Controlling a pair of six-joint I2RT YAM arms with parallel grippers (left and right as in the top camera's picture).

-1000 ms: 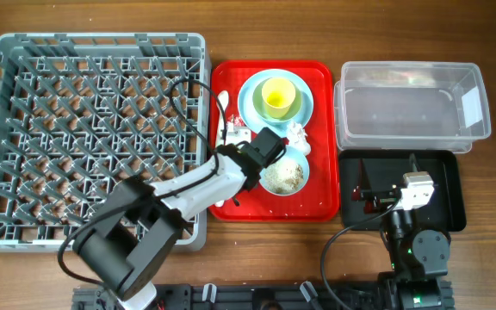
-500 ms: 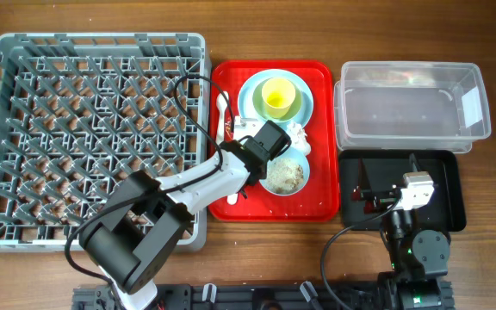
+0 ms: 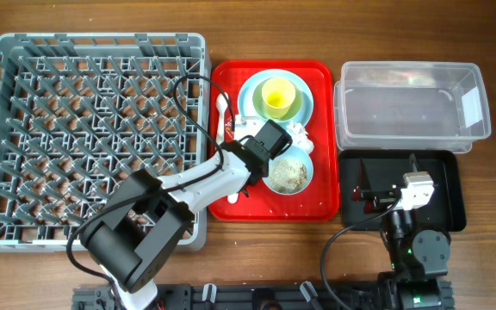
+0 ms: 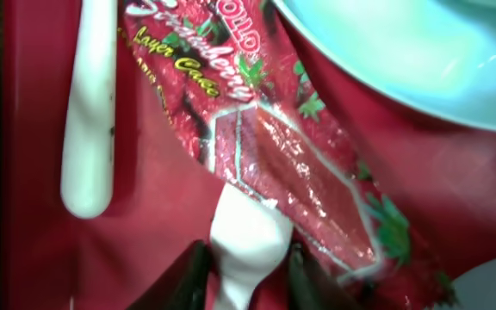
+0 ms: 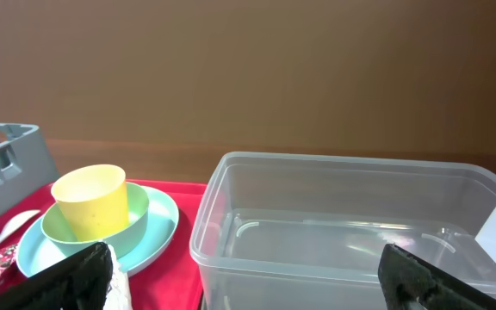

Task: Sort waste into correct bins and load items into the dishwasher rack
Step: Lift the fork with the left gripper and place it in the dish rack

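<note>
My left gripper point(image 4: 246, 280) is low over the red tray point(image 3: 317, 207), closing on a white plastic utensil point(image 4: 244, 245). A second white utensil point(image 4: 86, 112) lies to its left. The red snack wrapper point(image 4: 304, 172) lies right beside the jaws. The light blue plate point(image 3: 250, 95) holds a bowl and the yellow-green cup point(image 3: 277, 95). A bowl of rice scraps point(image 3: 289, 172) and the white tissue point(image 3: 298, 133) are on the tray. My right gripper point(image 5: 248, 280) is open and empty over the black tray point(image 3: 450, 198), facing the clear tub point(image 5: 351, 224).
The large grey dishwasher rack point(image 3: 93, 129) fills the left of the table, touching the red tray's left side. The clear tub point(image 3: 412, 112) stands behind the black tray at the right. The left arm's cable loops over the rack's right edge.
The left gripper has moved a little toward the back of the red tray, and the rice bowl has shifted slightly right. The right arm has not moved.
</note>
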